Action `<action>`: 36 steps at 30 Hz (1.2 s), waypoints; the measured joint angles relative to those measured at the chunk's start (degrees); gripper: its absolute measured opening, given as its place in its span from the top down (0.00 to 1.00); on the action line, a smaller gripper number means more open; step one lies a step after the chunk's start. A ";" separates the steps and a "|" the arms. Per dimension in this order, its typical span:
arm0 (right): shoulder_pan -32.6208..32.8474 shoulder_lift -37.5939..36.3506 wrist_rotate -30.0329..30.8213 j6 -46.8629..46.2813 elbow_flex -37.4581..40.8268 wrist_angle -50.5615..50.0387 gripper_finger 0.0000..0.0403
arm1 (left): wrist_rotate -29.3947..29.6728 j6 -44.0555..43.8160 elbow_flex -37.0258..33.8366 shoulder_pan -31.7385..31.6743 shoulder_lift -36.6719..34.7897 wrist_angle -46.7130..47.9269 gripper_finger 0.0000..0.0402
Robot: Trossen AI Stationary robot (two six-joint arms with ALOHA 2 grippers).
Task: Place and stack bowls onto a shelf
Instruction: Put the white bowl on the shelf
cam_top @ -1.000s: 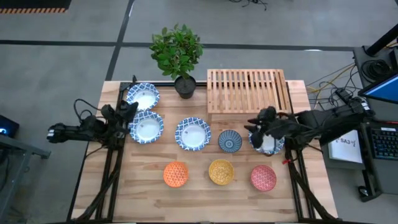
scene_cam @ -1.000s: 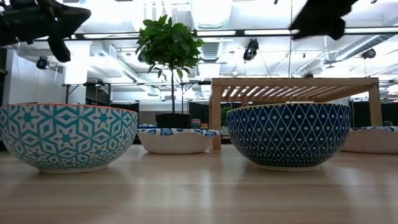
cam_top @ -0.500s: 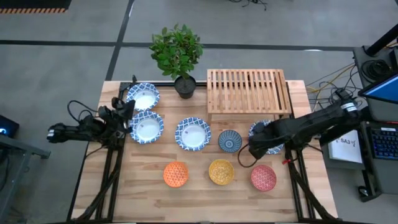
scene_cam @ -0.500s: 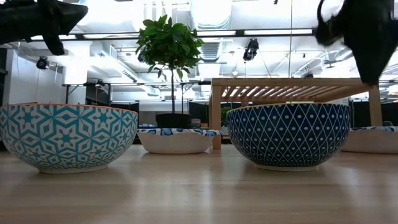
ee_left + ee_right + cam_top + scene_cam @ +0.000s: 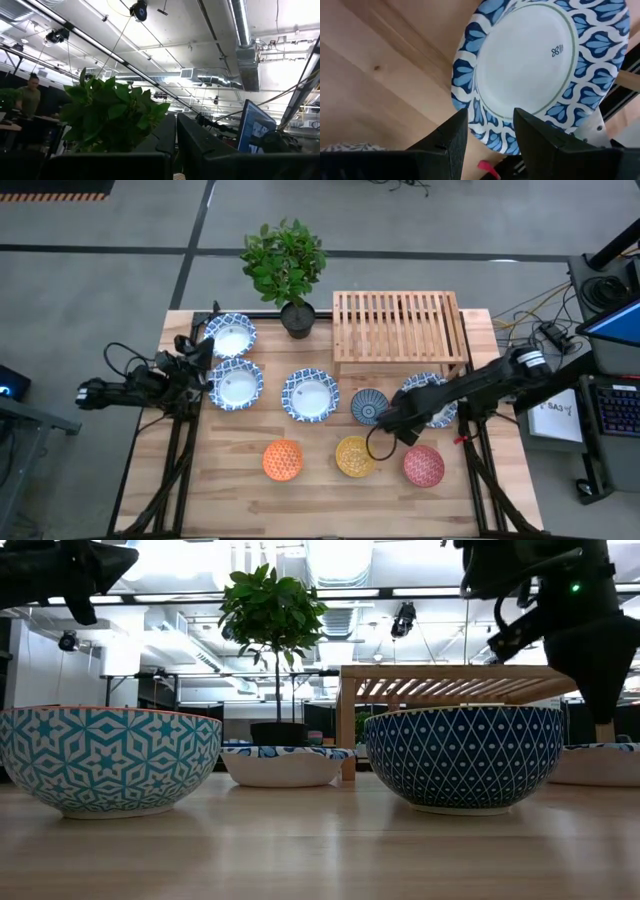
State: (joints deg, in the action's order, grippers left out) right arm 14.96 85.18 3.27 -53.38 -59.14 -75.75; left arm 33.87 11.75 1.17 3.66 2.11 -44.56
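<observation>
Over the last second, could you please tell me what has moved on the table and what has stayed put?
The right pincer came down from above the rightmost blue-and-white bowl to its front edge. It took hold of nothing. The left pincer, every bowl and the shelf stayed put.

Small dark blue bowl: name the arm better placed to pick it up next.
Right. The right gripper hovers part open at the front edge of the rightmost blue-and-white bowl. The left gripper waits at the table's far left edge by the wide bowls.
</observation>
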 joint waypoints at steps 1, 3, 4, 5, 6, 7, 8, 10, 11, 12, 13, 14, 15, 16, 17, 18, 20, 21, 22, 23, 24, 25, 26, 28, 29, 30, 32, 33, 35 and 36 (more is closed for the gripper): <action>0.00 0.60 -0.69 1.04 -0.25 0.00 0.63 | 0.09 0.00 0.00 -0.01 0.00 0.00 1.00; 0.00 1.83 -1.67 3.29 -1.00 0.10 0.63 | 0.10 0.00 0.00 -0.02 0.00 0.02 1.00; 0.00 2.25 -1.99 3.49 -1.32 0.19 0.63 | 0.13 0.00 0.00 0.00 0.00 0.02 1.00; 0.00 2.53 -2.03 3.51 -1.66 0.26 0.63 | 0.13 0.00 0.00 -0.02 0.00 0.02 1.00; 0.00 2.77 -2.03 3.56 -1.95 0.56 0.63 | 0.13 0.00 0.00 -0.02 0.00 0.11 1.00; 0.00 2.89 -2.01 3.73 -2.14 1.13 0.63 | 0.12 0.00 0.00 -0.01 0.00 0.31 1.00; -0.02 3.05 -2.03 3.73 -2.38 1.47 0.63 | 0.13 0.00 -0.01 0.01 0.00 0.65 1.00; -0.36 3.05 -2.22 3.32 -2.44 2.01 0.63 | 0.15 0.00 -0.02 0.00 0.02 1.24 1.00; -0.43 2.83 -2.34 3.04 -2.40 2.49 0.63 | 0.15 0.00 -0.02 -0.01 0.02 1.50 1.00; -0.51 2.60 -2.34 2.74 -2.32 3.32 0.63 | 0.14 0.00 -0.02 0.00 0.02 1.70 1.00; -0.66 2.42 -2.32 2.30 -2.30 4.00 0.63 | 0.17 0.00 -0.02 0.00 0.02 1.87 1.00; -0.72 2.29 -2.23 1.94 -2.13 4.23 0.63 | 0.15 0.00 -0.02 -0.01 0.02 1.92 1.00; -0.76 2.26 -2.13 1.68 -1.90 4.12 0.63 | 0.15 0.00 -0.02 0.01 0.02 1.92 1.00; -0.83 2.29 -1.89 1.52 -1.67 4.12 0.63 | 0.17 0.00 -0.02 0.01 0.02 1.88 1.00; -0.87 2.35 -1.77 1.48 -1.37 4.37 0.63 | 0.17 0.00 -0.02 0.01 0.02 1.90 1.00; -0.87 2.44 -1.77 1.48 -0.92 4.71 0.63 | 0.17 0.00 -0.02 0.01 0.02 1.91 1.00; -0.87 3.01 -1.64 1.52 0.24 5.51 0.63 | 0.17 0.00 -0.02 0.00 0.02 1.90 1.00; -0.87 3.14 -1.62 1.52 1.00 6.41 0.63 | 0.17 0.00 -0.02 0.00 0.02 1.90 1.00; -0.87 3.35 -1.61 1.52 1.69 7.37 0.63 | 0.17 0.00 -0.02 -0.02 0.02 1.90 1.00; -0.93 3.66 -1.60 1.52 2.38 8.02 0.63 | 0.17 0.00 -0.02 -0.01 0.02 1.91 1.00; -0.98 3.84 -1.60 1.52 3.01 8.25 0.63 | 0.17 0.00 -0.02 0.00 0.02 1.91 1.00; -0.98 3.91 -1.60 1.52 3.67 8.67 0.63 | 0.17 0.00 -0.02 0.00 0.02 1.92 1.00; -0.98 3.94 -1.60 1.52 4.23 9.33 0.63 | 0.17 0.00 -0.02 -0.01 0.02 1.90 1.00; -0.98 3.75 -1.60 1.44 5.07 10.83 0.63 | 0.17 0.00 -0.02 -0.01 0.02 1.92 1.00; -0.98 3.62 -1.60 1.43 5.26 10.77 0.64 | 0.17 0.00 -0.02 0.01 0.02 1.92 1.00; -0.98 3.53 -1.62 1.42 5.33 10.62 0.65 | 0.17 0.00 -0.02 0.01 0.02 1.90 1.00; -0.98 3.33 -1.70 1.00 5.32 10.68 0.68 | 0.17 0.00 -0.02 -0.02 0.02 1.97 1.00; -0.98 3.22 -1.78 0.83 5.32 10.69 0.70 | 0.17 0.00 -0.02 0.01 0.02 1.95 1.00; -0.98 3.07 -1.82 0.80 5.32 10.68 0.77 | 0.17 0.00 -0.02 -0.01 0.02 1.95 1.00; -0.98 2.87 -1.84 0.80 5.32 10.64 0.81 | 0.17 0.00 -0.02 0.00 0.02 1.97 1.00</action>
State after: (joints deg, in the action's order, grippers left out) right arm 13.98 88.05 1.43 -52.58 -53.82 -65.10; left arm 34.04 11.75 1.15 3.66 2.13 -42.59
